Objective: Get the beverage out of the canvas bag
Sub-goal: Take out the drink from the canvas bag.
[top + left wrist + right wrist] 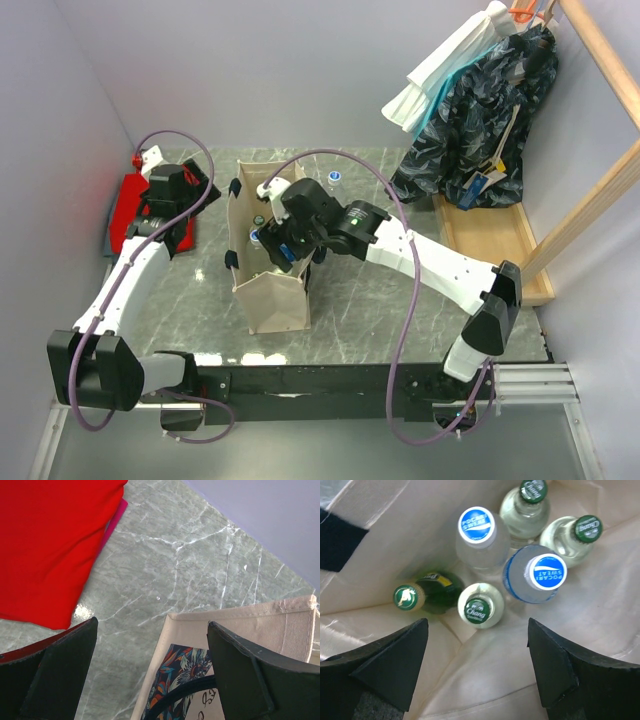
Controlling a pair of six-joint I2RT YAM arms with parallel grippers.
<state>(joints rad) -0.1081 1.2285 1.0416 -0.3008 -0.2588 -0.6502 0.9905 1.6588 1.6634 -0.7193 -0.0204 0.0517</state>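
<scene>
Bag: the canvas bag (275, 300) stands upright in the middle of the marble table (380, 290), its mouth open.
Right claw: the right claw (477, 630) hangs over the bag's mouth with its jaws spread wide and nothing between them.
Left claw: the left claw (152, 625) is left of the bag, by the red cloth (45, 545); its jaws are wide apart and empty.
Right wrist view alone: shows the inside of the bag, where six bottles are crowded together at the bottom.
Count in bag: two blue-capped bottles (477, 525), three clear green-capped bottles (480, 609), and one dark green bottle (435, 590) leaning at the left.
Left wrist view alone: shows a flowered print (180, 675) on the bag's side and a pink edge (114, 525) under the red cloth.
Overhead view alone: shows one loose bottle (334, 182) on the table just beyond the bag, and clothes (480, 110) hanging far right.
</scene>
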